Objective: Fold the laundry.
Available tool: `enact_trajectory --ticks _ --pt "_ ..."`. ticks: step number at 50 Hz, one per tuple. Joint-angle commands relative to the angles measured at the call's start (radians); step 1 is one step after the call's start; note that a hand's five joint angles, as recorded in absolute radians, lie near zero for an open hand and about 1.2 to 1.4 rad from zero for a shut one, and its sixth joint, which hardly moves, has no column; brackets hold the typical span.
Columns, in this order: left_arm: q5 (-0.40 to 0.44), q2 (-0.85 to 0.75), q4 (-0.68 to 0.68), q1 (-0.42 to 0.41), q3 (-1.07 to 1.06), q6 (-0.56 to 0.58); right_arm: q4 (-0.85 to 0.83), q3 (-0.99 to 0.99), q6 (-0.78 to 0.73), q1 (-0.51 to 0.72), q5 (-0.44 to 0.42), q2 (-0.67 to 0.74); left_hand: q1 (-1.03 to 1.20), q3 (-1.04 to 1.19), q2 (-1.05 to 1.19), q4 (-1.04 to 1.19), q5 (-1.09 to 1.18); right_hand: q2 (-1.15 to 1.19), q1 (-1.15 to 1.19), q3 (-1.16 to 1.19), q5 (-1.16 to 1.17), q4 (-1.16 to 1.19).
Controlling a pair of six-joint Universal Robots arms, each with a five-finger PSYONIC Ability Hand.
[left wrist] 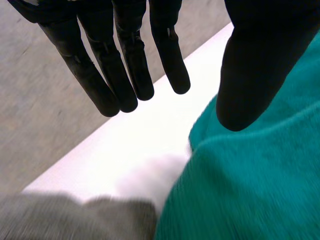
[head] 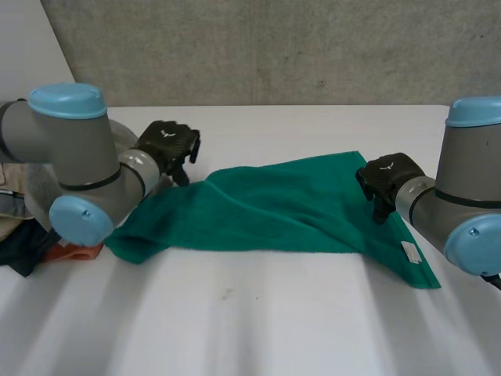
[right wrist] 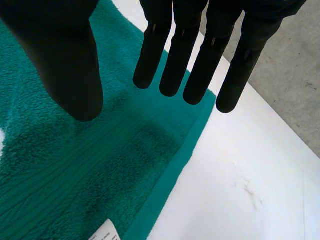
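fingers [left wrist: 125, 75] of the left hand [left wrist: 260, 65] hang straight and spread, thumb apart, holding nothing, above the bunched end of the green towel [left wrist: 260, 190]; a grey garment [left wrist: 75, 220] lies just beside it. in the right wrist view, the right hand [right wrist: 70, 65] is likewise splayed and empty over the towel's right edge, fingertips at a corner. from the head view, the towel lies rumpled across the middle of the white table [head: 235, 313], with spare laundry [head: 27, 207] heaped at the left edge. a grasp at the left end could snag that garment too, skewing the fold. behind stands what looks like a bare concrete wall [head: 274, 47].
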Motion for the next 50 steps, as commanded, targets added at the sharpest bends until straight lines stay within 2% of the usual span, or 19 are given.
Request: enact_trajectory --ticks 1,7,11,17,20,21,22,24,28,30,33,37,41,50 --pt "0.160 -0.192 -0.086 0.018 0.284 0.005 -0.001 0.014 0.001 -0.004 0.001 -0.003 -0.035 -0.035 -0.030 -0.029 -0.026 0.084 0.076 0.076 0.103 0.082" --pt "0.179 -0.420 -0.214 0.041 0.588 0.066 -0.002 0.020 0.001 -0.019 0.001 -0.003 -0.067 -0.067 -0.063 -0.061 -0.059 0.084 0.076 0.076 0.103 0.082" --pt "0.175 -0.514 -0.251 0.050 0.690 0.126 -0.002 0.023 0.001 -0.030 -0.004 -0.003 -0.158 -0.158 -0.153 -0.152 -0.149 0.084 0.076 0.076 0.103 0.082" --pt "0.174 -0.550 -0.237 0.051 0.673 0.174 -0.002 0.021 0.001 -0.045 -0.009 -0.002 -0.167 -0.167 -0.163 -0.161 -0.159 0.084 0.076 0.076 0.103 0.082" --pt "0.179 -0.547 -0.211 0.050 0.641 0.186 -0.004 0.018 0.001 -0.048 -0.009 0.000 -0.062 -0.062 -0.057 -0.056 -0.053 0.084 0.076 0.076 0.103 0.082" --pt "0.176 -0.545 -0.203 0.050 0.632 0.189 -0.004 0.018 0.001 -0.048 -0.009 0.001 0.055 0.055 0.059 0.061 0.063 0.084 0.076 0.076 0.103 0.082" --pt "0.169 -0.533 -0.196 0.047 0.616 0.195 -0.005 0.017 0.001 -0.052 -0.009 0.001 0.364 0.364 0.369 0.370 0.373 0.084 0.076 0.076 0.103 0.082" --pt "0.151 -0.511 -0.183 0.042 0.595 0.202 -0.005 0.017 0.001 -0.053 -0.009 0.000 0.621 0.621 0.626 0.627 0.630 0.084 0.076 0.076 0.103 0.082" --pt "0.044 -0.406 -0.110 0.027 0.506 0.197 -0.005 0.017 -0.003 -0.053 -0.005 0.000 0.622 0.622 0.627 0.628 0.631 0.081 0.073 0.073 0.100 0.079" --pt "0.012 -0.325 -0.021 0.022 0.423 0.185 -0.004 0.017 -0.001 -0.052 -0.004 -0.002 0.622 0.622 0.627 0.628 0.631 0.070 0.061 0.061 0.088 0.067" --pt "0.028 -0.246 0.073 0.019 0.328 0.157 0.002 0.017 -0.001 -0.052 -0.002 -0.003 0.622 0.622 0.627 0.628 0.631 0.067 0.058 0.058 0.085 0.064" --pt "0.094 -0.120 0.206 0.010 0.152 0.094 0.027 0.015 -0.001 -0.053 -0.007 -0.015 0.622 0.622 0.627 0.628 0.631 0.029 0.020 0.020 0.047 0.026" --pt "0.103 -0.074 0.239 0.008 0.069 0.071 0.088 0.012 -0.001 -0.053 -0.007 -0.034 0.622 0.622 0.627 0.628 0.631 -0.077 -0.085 -0.085 -0.058 -0.079" --pt "0.073 -0.059 0.188 0.004 0.038 0.088 0.317 0.078 0.079 -0.064 -0.015 -0.092 0.622 0.622 0.627 0.628 0.631 -0.259 -0.268 -0.267 -0.240 -0.261"
